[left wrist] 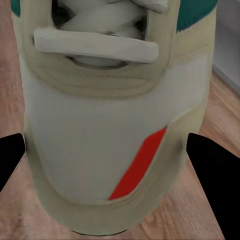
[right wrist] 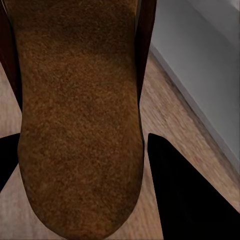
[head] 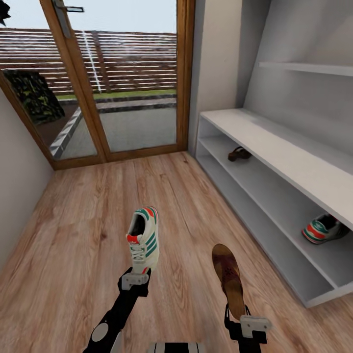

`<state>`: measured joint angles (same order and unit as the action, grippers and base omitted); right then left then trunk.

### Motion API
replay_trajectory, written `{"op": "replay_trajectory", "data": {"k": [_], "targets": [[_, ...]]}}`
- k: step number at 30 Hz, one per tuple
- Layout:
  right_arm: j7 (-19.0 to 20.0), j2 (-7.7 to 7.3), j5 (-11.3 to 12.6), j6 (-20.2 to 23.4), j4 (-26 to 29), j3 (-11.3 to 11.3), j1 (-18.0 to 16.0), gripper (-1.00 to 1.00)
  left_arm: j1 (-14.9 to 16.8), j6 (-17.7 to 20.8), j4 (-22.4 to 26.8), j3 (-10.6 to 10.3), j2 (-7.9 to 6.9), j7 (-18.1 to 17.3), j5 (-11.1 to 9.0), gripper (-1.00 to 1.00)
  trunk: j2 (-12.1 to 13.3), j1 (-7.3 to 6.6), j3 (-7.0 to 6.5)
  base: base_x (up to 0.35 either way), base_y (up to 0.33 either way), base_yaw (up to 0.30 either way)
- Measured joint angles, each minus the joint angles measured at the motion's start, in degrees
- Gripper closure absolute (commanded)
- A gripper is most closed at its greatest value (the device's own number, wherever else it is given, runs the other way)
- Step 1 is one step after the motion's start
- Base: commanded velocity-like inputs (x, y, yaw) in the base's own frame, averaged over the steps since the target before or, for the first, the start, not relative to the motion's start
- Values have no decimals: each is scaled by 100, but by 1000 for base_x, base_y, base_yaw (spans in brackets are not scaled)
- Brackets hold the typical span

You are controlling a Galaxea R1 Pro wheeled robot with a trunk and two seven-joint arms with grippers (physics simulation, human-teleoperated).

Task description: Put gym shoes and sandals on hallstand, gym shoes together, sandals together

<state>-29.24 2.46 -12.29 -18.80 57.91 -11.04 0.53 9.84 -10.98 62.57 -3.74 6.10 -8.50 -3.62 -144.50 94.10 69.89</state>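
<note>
- While both arms reach forward over the corridor floor (head: 73, 235), the left gripper (head: 135, 280) has its fingers (left wrist: 10, 155) clamped on the toe of a gym shoe (head: 143, 239), held upright off the floor.
- The right gripper (head: 247, 321) has its fingers (right wrist: 185, 190) closed on one end of a sandal (head: 228, 279), lifted clear of the planks.
- Beyond, to the right, the hallstand (head: 274, 142) holds the second gym shoe (head: 323, 229) on its lower shelf and, farther along, the other sandal (head: 239, 154).
- A glass door (head: 122, 78) closes the corridor's far end.
</note>
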Motion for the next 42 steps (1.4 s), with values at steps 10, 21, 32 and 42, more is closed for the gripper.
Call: {"op": "replay_trajectory", "data": {"k": [10,21,32,42], "targets": [[0,0,6,0,2,4,0,100,0,0,0,-18,-4,-3,-39,100,0,0,0,270,218,-261],[-7,0,9,0,1,28,-6,100,0,-6,0,-37,-4,-10,-29,100,0,0,0,267,175,-285],[-9,0,2,1,4,35,-9,100,0,-8,0,-46,-4,-10,1,100,0,0,0,105,68,-269],[-29,0,2,0,7,33,-4,100,0,-9,1,-45,-4,-11,15,100,0,0,0,14,9,-83]]}}
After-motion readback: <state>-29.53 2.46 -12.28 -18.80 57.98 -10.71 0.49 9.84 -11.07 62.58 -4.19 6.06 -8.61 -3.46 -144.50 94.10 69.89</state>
